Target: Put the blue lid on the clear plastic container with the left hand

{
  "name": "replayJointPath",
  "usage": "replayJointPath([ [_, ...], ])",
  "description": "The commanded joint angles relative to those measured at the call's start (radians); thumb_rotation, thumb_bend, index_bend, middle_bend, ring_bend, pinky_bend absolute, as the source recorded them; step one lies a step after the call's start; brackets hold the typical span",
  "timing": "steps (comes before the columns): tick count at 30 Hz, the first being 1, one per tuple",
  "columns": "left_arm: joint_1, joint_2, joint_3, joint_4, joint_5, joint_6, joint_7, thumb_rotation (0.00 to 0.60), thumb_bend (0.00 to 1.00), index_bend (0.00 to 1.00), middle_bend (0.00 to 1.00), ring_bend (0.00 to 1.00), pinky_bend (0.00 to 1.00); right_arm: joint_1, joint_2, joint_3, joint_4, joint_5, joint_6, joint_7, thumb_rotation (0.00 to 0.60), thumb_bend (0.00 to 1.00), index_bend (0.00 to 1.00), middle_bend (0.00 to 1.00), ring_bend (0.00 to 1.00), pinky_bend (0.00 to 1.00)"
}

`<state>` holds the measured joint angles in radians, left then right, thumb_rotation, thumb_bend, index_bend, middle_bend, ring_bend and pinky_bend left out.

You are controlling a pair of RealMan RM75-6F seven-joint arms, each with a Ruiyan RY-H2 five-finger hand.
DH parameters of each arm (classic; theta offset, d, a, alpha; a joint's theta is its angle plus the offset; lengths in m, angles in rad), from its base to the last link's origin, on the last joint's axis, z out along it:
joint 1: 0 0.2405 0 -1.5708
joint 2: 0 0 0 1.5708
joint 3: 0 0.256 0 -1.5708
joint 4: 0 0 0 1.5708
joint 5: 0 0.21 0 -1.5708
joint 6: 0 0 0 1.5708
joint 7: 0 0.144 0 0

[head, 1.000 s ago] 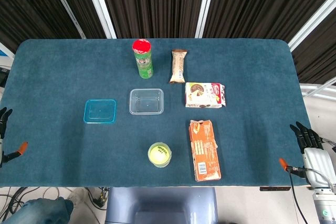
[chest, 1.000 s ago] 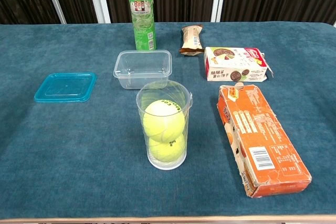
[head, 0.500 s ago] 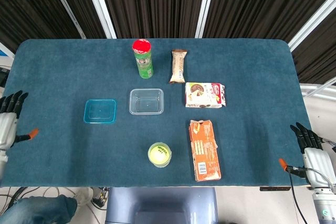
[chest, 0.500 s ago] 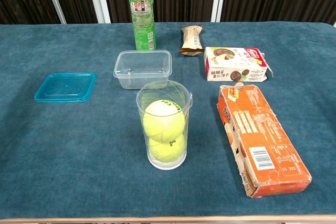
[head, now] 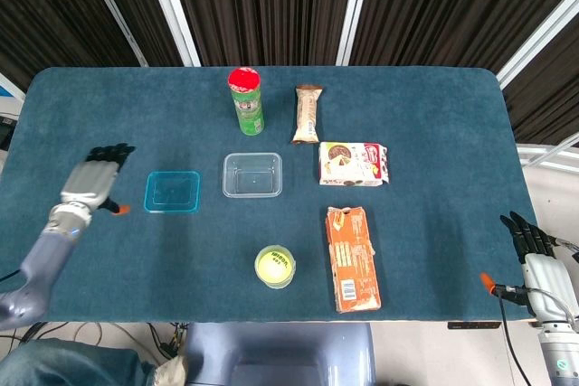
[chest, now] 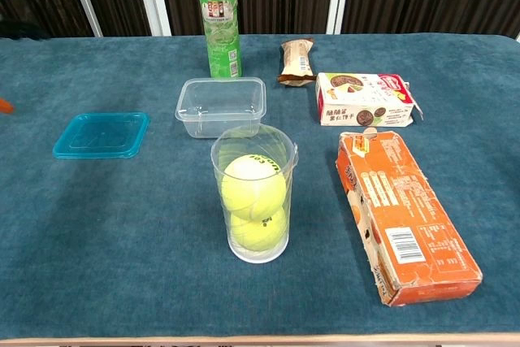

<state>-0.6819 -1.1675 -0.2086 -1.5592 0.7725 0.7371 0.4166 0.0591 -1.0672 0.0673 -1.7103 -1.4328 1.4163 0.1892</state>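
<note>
Head view: blue lid (head: 172,192) lies just right of left hand (head: 91,181) fingers (head: 110,151).

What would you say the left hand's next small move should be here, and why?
Probably ease the left hand a little further toward the blue lid and lower it onto its near edge. The hand is open and empty beside the lid, not touching it, and the lid lies flat on the table beside the clear plastic container.
</note>
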Motion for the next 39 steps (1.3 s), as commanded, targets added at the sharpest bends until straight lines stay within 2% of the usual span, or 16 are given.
replayJointPath([
  [1,-0.058,-0.058,0.03,0.055,-0.05,-0.03,0.046,0.6,0.12,0.0,0.0,0.0,0.03,-0.001,0.002,-0.001,-0.002,0.003,-0.003,0.005,0.6,0.29,0.07,0.0,0.0,0.0],
  [7,-0.123,-0.142,0.076,0.121,-0.134,-0.019,0.112,0.6,0.1,0.0,0.0,0.0,0.03,0.0,0.004,0.001,-0.001,0.011,-0.01,0.01,0.6,0.29,0.07,0.0,0.0,0.0],
  [17,-0.151,-0.225,0.114,0.185,-0.181,0.026,0.134,0.6,0.1,0.0,0.01,0.0,0.03,0.0,0.007,-0.001,-0.003,0.014,-0.017,0.017,0.6,0.29,0.07,0.0,0.0,0.0],
  [25,-0.168,-0.262,0.126,0.246,-0.15,-0.021,0.1,0.6,0.1,0.0,0.03,0.0,0.03,0.001,0.006,0.001,-0.005,0.021,-0.021,0.014,0.6,0.29,0.07,0.0,0.0,0.0],
  [39,-0.198,-0.315,0.145,0.31,-0.15,-0.03,0.102,0.6,0.1,0.0,0.1,0.0,0.03,0.0,0.007,0.002,-0.005,0.026,-0.023,0.012,0.6,0.29,0.07,0.0,0.0,0.0],
])
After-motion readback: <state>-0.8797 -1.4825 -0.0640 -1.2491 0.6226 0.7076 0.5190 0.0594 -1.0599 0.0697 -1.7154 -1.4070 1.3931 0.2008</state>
